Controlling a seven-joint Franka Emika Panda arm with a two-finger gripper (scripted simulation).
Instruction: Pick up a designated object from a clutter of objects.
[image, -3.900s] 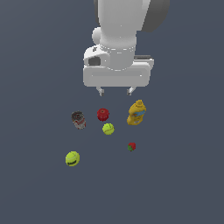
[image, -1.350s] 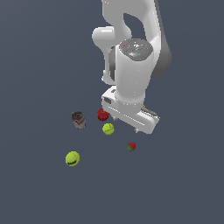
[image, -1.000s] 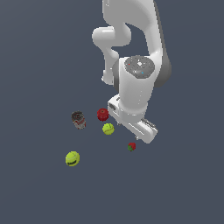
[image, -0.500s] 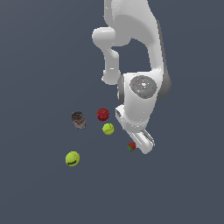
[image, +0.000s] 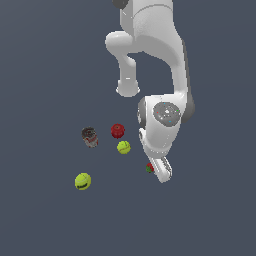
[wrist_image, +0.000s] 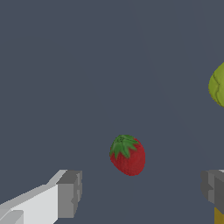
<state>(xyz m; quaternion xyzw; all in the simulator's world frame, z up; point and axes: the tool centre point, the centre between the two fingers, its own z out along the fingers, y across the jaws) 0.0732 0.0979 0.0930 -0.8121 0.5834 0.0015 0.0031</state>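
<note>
— Lowered since the earlier frame: arm, now above the strawberry (image: 149, 168); clutter unmoved. Gripper (wrist_image: 139, 194)?
— Spread wide, holding nothing; fingers (wrist_image: 69, 194) either side of the strawberry, not touching.
— Beyond it?
— One ball (image: 123, 147) near, red round object (image: 117, 131) and can (image: 90, 136) farther, second ball (image: 83, 181) well apart on the exterior view's left.

No text, label, brand, number or sign can be read in either view: the dark can (image: 89, 136) left of centre in the exterior view has a label area too small and blurred to make out, and the left ball has a dark printed mark too blurred to read.
</note>
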